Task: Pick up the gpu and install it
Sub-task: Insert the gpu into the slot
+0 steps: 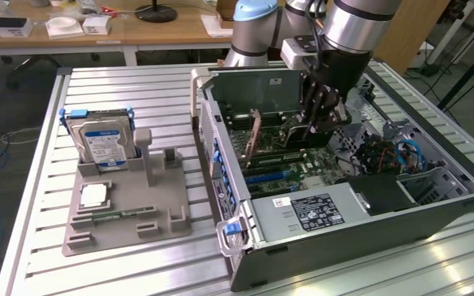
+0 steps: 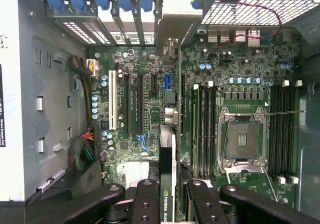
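Black gpu (image 2: 167, 194) | fingers (image 2: 145, 200) narrow, clamped on its edge | at mobo (image 2: 235, 69), inside case (image 1: 320, 259)

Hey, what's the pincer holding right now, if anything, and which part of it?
The gpu, an NVIDIA card seen edge-on above the motherboard. The pincer clamps its flat faces near the edge farthest from the board.

A: Hard drive (image 1: 99, 143)?
B: Stood upright in grey holder (image 1: 142, 192), blue label outward.
A: Memory stick (image 1: 121, 214)?
B: Stood on edge in holder's slotted blocks. Holder sat on slatted metal table (image 1: 130, 92); wooden desk (image 1: 179, 28) stood well behind.
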### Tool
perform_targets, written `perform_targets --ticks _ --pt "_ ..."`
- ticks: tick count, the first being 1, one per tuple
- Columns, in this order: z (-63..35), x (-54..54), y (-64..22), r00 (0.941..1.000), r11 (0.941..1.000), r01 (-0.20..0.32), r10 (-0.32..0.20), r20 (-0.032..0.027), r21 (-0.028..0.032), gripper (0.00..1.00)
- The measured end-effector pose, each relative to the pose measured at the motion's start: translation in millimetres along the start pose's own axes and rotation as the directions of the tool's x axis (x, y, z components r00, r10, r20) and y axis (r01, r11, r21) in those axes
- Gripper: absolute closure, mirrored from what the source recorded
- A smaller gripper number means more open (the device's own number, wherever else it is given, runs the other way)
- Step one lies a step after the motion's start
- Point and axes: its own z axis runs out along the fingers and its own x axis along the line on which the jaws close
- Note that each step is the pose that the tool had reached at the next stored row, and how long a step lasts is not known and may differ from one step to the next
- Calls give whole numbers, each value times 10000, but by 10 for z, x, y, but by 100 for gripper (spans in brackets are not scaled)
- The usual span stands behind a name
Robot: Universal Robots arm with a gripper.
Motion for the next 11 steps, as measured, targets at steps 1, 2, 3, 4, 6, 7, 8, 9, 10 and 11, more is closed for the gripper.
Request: perform_targets --ticks 1,2,3,4,6,7,8,9,10,11 --pt "0 0 0 10000 10000 0 0 0 0 74" --pt "0 0 0 10000 10000 0 0 0 -1 74" --pt "0 0 0 10000 10000 0 0 0 0 74" --pt "1 0 0 10000 10000 0 0 0 0 74" --pt "9 0 5 10000 10000 -2 2 5 2 74" --pt "14 0 9 10000 10000 -3 3 3 1 74" --pt "20 1 10 10000 10000 -1 1 0 0 74" --pt "30 1 11 10000 10000 1 -1 1 0 74" --pt "40 1 11 10000 10000 1 -1 1 0 74" --pt "52 1 11 10000 10000 1 -1 1 0 74"
